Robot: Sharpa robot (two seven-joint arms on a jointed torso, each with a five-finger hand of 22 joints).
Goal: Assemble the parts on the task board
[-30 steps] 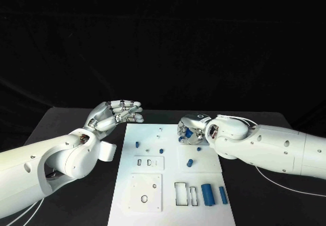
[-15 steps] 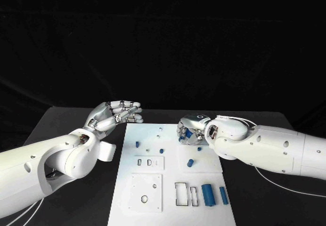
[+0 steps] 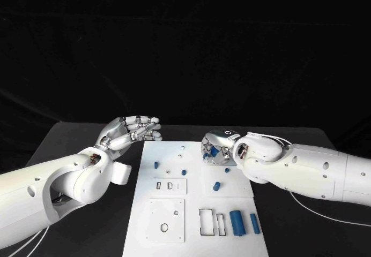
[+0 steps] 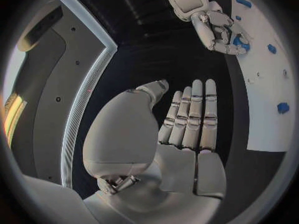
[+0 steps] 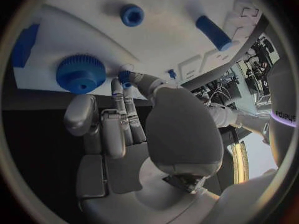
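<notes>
Task board (image 3: pixel 174 225): white plate in the middle of the black table (image 3: pixel 69 144), long side running away from the robot.
Right hand (image 3: pixel 218 148): over the board's far right part, fingers pointing down at it. In the right wrist view the thumb and fingertips (image 5: pixel 124 79) hold a small blue piece up off the board.
Blue gear (image 5: pixel 80 73): lies flat just beside those fingertips, at the board's edge.
Blue ring piece (image 5: pixel 132 15): beyond the gear, apart from the fingers.
Blue cylinder (image 5: pixel 213 32): lies on its side, well apart from the hand.
Left hand (image 3: pixel 130 132): raised off the board's far left corner, fingers together and lightly curled, holding nothing.
Deciding relation: the right hand is the nearer one — the small blue piece is between its thumb and fingertips, so the coming move is judged a carry.
</notes>
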